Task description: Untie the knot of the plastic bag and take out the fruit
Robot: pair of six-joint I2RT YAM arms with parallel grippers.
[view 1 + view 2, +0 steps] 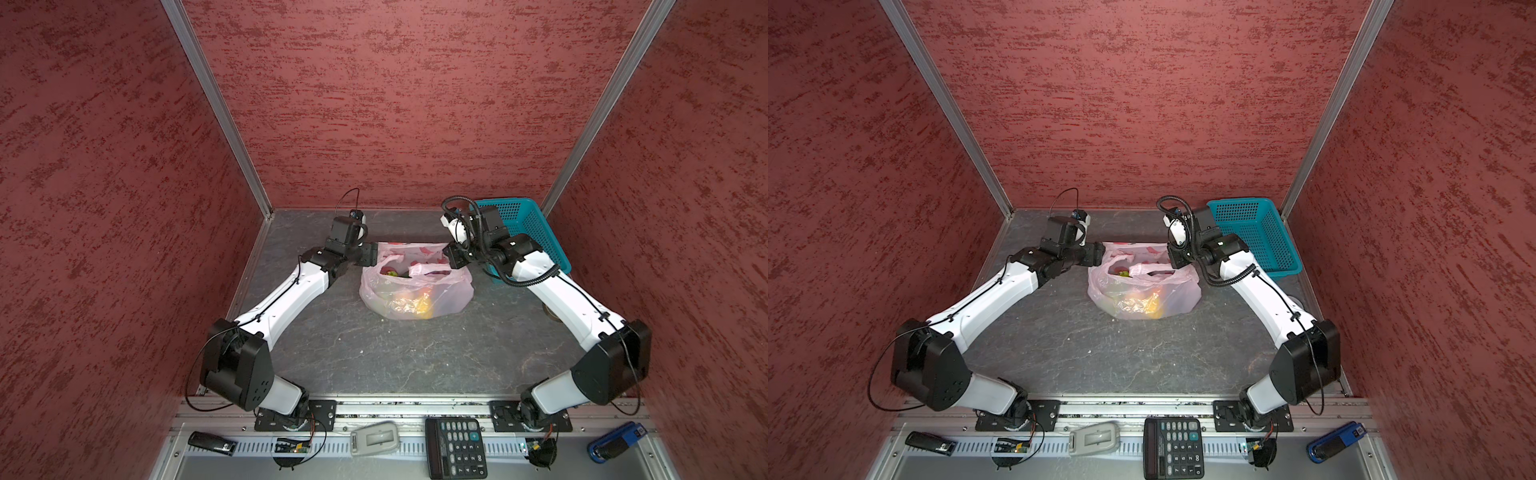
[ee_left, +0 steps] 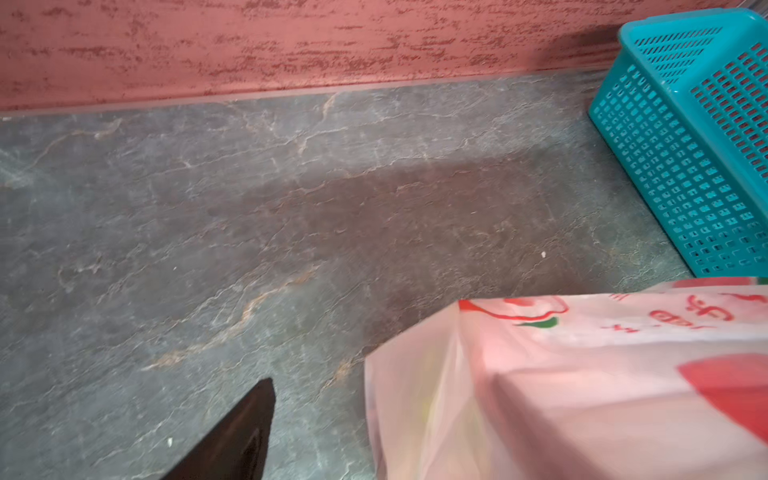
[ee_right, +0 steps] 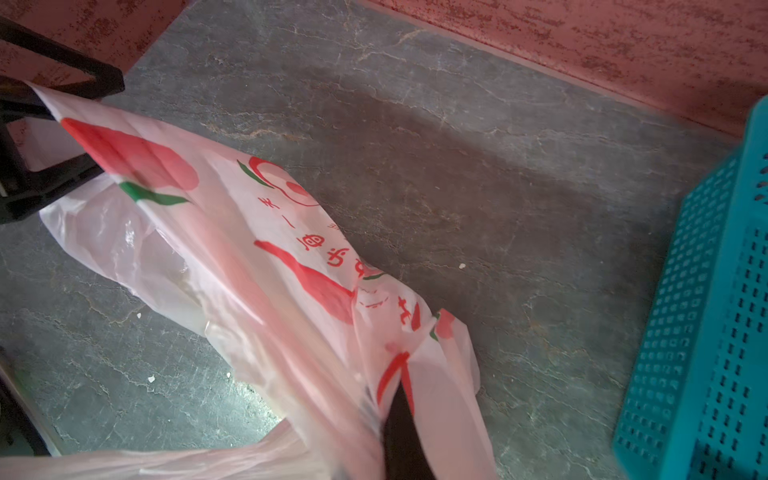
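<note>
The plastic bag [image 1: 451, 297] half hides the fruit [image 1: 417, 304] (yellow, orange blurs).

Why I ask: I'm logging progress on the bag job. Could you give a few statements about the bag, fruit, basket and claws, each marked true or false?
1. The right claw is shut on the thin pale-pink plastic bag. True.
2. The small round toy fruit lies in the teal perforated plastic basket. False: yellow and orange pieces show through the bag, and none shows in the basket.
3. The bag's mouth gapes open. True.
4. The left claw grips the basket. False: it is at the bag's far left edge, jaws apart.
</note>
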